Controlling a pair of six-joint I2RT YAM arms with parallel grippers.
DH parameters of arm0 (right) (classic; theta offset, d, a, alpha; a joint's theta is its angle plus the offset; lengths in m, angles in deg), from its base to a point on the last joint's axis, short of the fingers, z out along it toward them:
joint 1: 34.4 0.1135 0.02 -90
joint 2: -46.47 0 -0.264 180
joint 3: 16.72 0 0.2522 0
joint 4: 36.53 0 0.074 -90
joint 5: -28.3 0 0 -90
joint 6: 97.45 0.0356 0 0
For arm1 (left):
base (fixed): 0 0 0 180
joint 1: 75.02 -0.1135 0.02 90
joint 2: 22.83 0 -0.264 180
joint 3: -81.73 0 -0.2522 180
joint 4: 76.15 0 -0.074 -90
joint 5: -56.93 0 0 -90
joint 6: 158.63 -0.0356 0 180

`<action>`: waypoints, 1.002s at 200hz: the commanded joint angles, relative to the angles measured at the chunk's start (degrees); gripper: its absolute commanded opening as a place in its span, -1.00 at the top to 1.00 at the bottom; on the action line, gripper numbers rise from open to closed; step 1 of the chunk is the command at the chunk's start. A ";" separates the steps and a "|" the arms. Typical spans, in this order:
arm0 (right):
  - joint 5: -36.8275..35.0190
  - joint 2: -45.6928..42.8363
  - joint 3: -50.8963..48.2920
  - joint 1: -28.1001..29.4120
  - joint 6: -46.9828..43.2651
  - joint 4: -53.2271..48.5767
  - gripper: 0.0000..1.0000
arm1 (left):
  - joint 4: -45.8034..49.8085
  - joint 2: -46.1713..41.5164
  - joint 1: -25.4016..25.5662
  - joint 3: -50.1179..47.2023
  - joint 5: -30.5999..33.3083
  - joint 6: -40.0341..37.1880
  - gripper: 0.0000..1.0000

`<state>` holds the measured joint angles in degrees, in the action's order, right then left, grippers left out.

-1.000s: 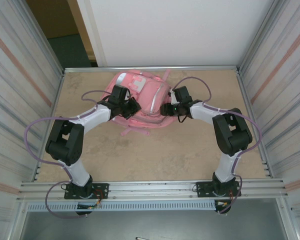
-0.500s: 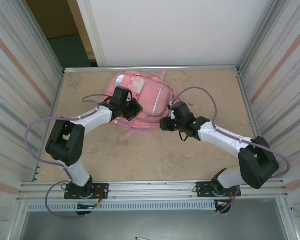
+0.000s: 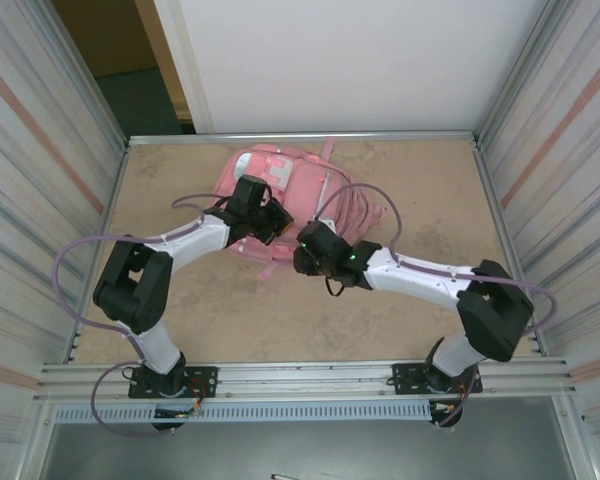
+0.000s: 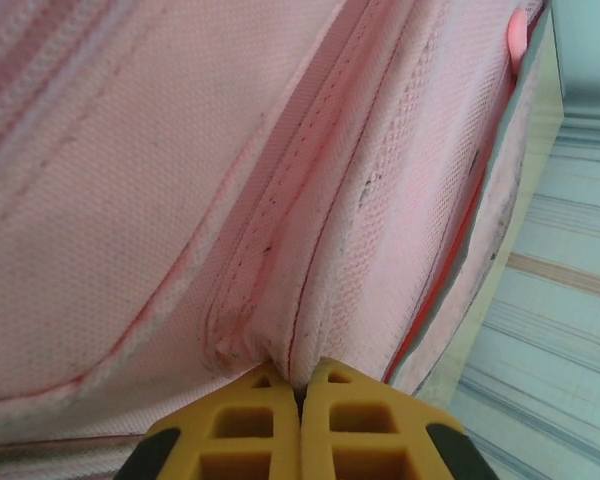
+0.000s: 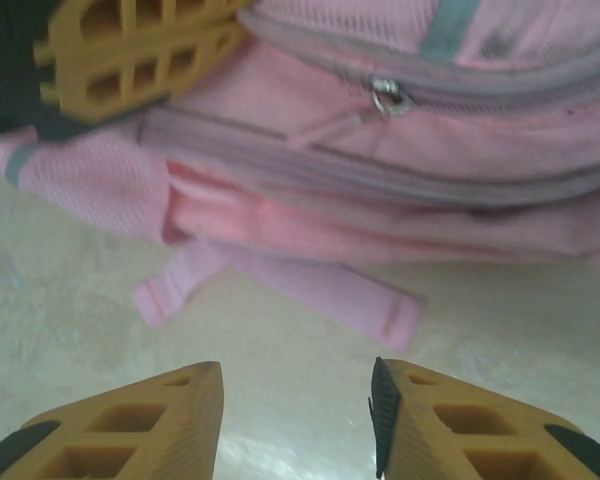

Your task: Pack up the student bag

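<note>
Pinches a seam fold near the middle of the student bag [image 3: 292,175], flat on the table [image 3: 435,200], tightly in the left gripper [image 4: 300,388] and holds the right gripper [image 5: 296,385] with jaws parted and empty just nearside of the bag's loose strap [image 5: 280,290].

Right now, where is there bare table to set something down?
Bare table between the arm bases and the pink backpack, and the far right corner. Crowded at the backpack's middle and near edge: left end effector pinching fabric, right end effector open beside it.
</note>
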<state>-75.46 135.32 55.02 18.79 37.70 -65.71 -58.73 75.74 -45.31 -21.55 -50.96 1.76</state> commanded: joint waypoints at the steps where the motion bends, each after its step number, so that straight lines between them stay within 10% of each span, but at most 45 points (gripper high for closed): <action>1: -7.49 3.02 4.36 -0.06 8.58 -4.10 0.06 | -2.70 -2.96 1.48 -0.89 -2.06 1.85 1.00; 124: -13.60 17.75 12.78 -4.59 18.87 -4.11 0.20 | -6.40 -4.00 2.09 -3.01 -4.02 4.48 1.00; 173: -8.00 17.80 11.49 -6.25 13.29 -0.72 0.99 | -5.94 -3.87 1.53 -3.02 -3.79 3.29 1.00; 200: -4.71 12.97 6.31 -6.53 2.48 3.03 1.00 | -5.04 -2.99 -0.25 -3.23 -4.53 1.95 1.00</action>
<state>-82.55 151.28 65.73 13.55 50.20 -66.67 -62.68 74.67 -44.61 -24.57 -51.55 5.74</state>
